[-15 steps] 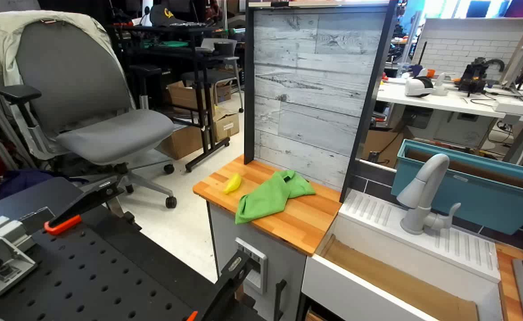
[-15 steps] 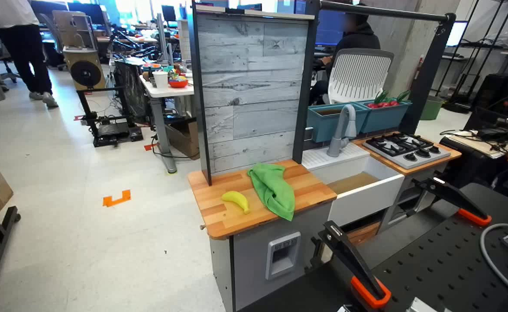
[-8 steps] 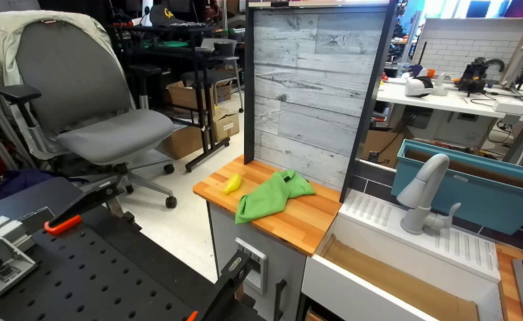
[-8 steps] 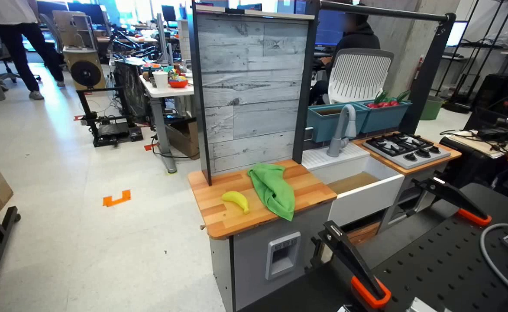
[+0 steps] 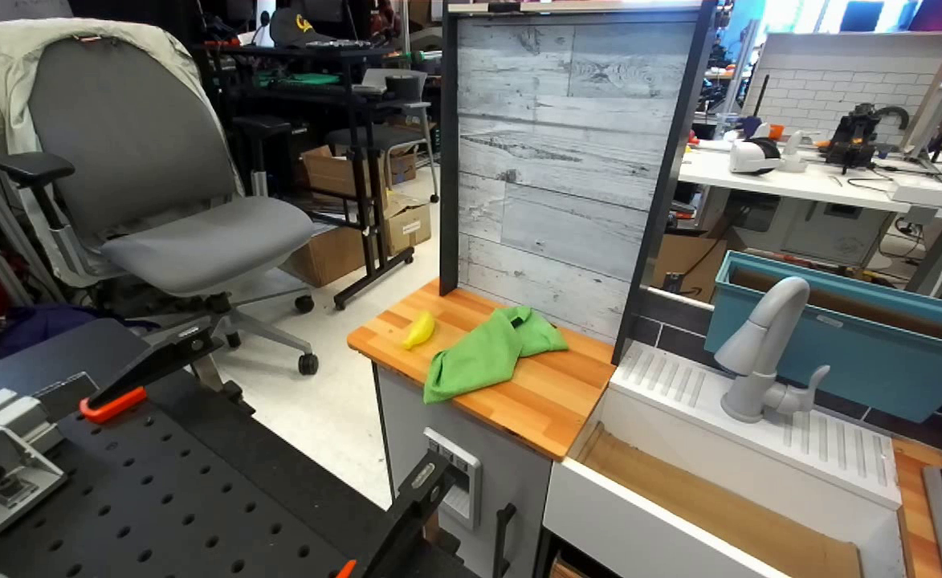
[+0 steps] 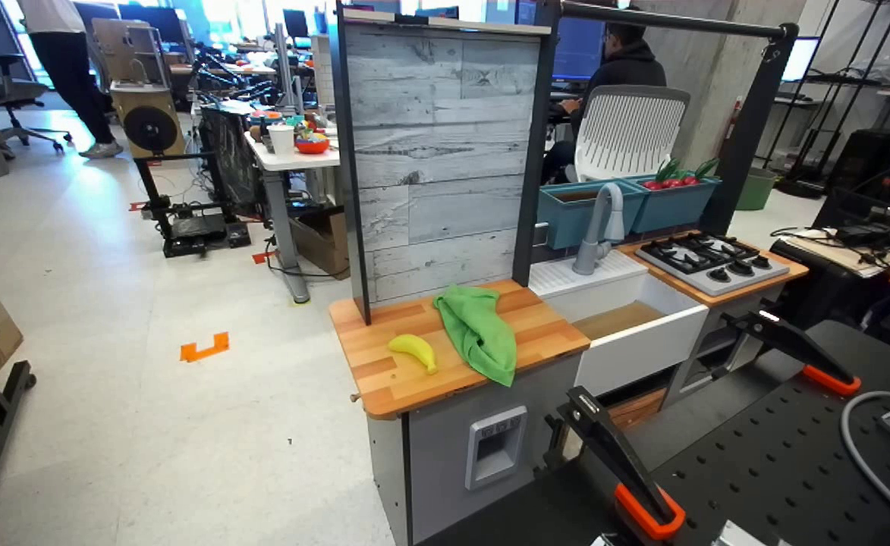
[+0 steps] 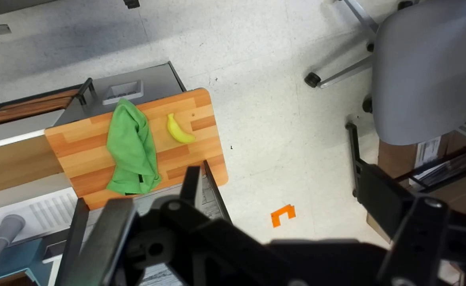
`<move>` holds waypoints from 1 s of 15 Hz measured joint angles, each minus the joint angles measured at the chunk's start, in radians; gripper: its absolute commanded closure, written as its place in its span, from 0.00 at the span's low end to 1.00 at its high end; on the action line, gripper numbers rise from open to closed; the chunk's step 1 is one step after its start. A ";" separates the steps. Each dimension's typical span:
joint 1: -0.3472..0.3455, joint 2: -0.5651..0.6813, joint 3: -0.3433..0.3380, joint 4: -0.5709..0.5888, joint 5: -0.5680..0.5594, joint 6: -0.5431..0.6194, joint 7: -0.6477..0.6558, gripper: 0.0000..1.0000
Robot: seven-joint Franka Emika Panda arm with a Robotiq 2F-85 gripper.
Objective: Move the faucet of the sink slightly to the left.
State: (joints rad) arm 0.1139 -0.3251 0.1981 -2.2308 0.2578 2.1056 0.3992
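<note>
The light grey faucet (image 5: 762,349) stands upright on the back ledge of the white sink (image 5: 663,522), its bent-over head pointing toward the basin. Both also show in an exterior view, the faucet (image 6: 595,235) behind the sink basin (image 6: 642,345). In the wrist view the faucet (image 7: 8,232) and the sink's ribbed ledge (image 7: 54,208) are at the lower left edge, partly cut off. My gripper (image 7: 284,186) is open with nothing between its fingers. It hangs over the area beside the counter, well apart from the faucet. The arm and gripper are out of both exterior views.
A wooden countertop (image 5: 551,401) beside the sink holds a green cloth (image 5: 491,353) and a yellow banana (image 5: 419,331). A grey plank panel (image 5: 559,177) rises behind it. Teal bins (image 5: 848,345) hang behind the faucet. A stove (image 6: 710,262) and black clamps (image 6: 619,447) are nearby.
The faucet, sink, cloth and banana have not moved. Only a person walking in the far background has shifted position.
</note>
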 measured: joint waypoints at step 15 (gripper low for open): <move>-0.182 0.220 -0.203 -0.026 -0.161 0.235 -0.092 0.00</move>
State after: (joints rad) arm -0.0680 -0.1053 -0.0046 -2.2564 0.0970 2.3402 0.3074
